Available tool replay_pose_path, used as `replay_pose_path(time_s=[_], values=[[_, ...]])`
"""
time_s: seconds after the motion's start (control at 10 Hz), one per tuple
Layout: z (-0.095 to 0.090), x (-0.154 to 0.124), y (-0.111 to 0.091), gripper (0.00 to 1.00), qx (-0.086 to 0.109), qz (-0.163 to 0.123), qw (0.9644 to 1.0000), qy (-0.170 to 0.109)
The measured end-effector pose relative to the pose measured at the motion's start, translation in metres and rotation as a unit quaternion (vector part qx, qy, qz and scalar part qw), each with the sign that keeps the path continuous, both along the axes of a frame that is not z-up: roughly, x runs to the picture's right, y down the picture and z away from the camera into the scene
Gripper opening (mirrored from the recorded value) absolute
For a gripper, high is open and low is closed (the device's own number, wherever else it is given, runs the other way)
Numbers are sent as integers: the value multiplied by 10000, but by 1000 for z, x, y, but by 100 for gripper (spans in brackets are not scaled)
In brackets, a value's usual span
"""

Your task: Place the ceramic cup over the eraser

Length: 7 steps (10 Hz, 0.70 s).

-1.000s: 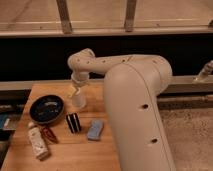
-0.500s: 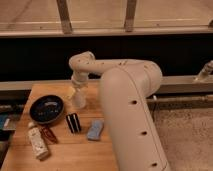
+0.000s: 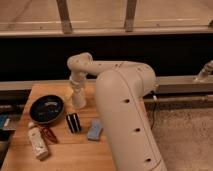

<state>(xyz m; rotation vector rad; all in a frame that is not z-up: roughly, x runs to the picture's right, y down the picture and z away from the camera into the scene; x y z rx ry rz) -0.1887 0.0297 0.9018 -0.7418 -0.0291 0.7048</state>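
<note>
Finding one: over the last second the small white tapered ceramic cup (image 3: pixel 78 100) has not shifted from its spot at the back of the wooden table (image 3: pixel 65 159), while my arm's heavy white forward link (image 3: pixel 125 110) has swung a little leftward. I judge the carry toward the target has not yet begun.

Left to right: a white labelled bottle (image 3: pixel 37 143) lies at the front left. A dark round bowl (image 3: pixel 46 109) sits behind it. The black white-striped rectangular eraser (image 3: pixel 73 122) lies right of the bowl, uncovered. The cup stands just behind the eraser and slightly to its right, apart from it. My gripper (image 3: pixel 78 91) is at the cup's top, directly above it. Whether it has hold of the cup I cannot tell. A light blue rectangular pad (image 3: pixel 94 130) lies just right of the eraser.
</note>
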Motion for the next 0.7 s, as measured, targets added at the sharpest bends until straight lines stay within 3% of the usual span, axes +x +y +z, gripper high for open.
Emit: replay_pose_path(time_s=[0.4,0.7], values=[[-10,3,6,24,-4,-414,9990,185],[-20,10,1,1,43,-582,9976,359]])
